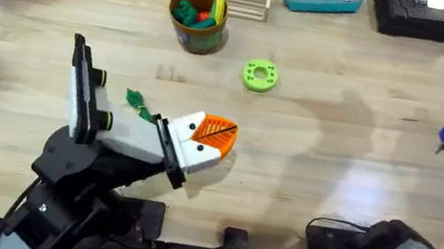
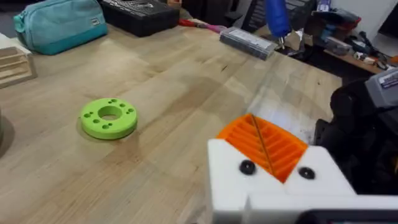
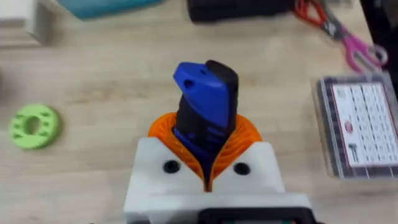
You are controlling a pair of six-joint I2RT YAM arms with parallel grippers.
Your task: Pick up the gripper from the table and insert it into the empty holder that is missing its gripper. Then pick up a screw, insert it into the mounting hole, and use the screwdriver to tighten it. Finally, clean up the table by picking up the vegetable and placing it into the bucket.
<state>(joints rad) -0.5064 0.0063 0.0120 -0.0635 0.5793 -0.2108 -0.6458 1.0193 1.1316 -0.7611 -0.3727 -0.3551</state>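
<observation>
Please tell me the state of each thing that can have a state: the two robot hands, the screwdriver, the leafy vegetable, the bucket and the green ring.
Left gripper: shut, holding nothing, low over the table.
Right gripper: shut on the screwdriver.
Screwdriver: held, lifted off the table.
Vegetable: lying on the table, outside the bucket.
Bucket: upright, holding toys.
Green ring: lying flat.

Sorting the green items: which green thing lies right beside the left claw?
The dark-green leafy vegetable, lying by the left claw. The lime-green ring sits farther off, toward the bucket.
</observation>
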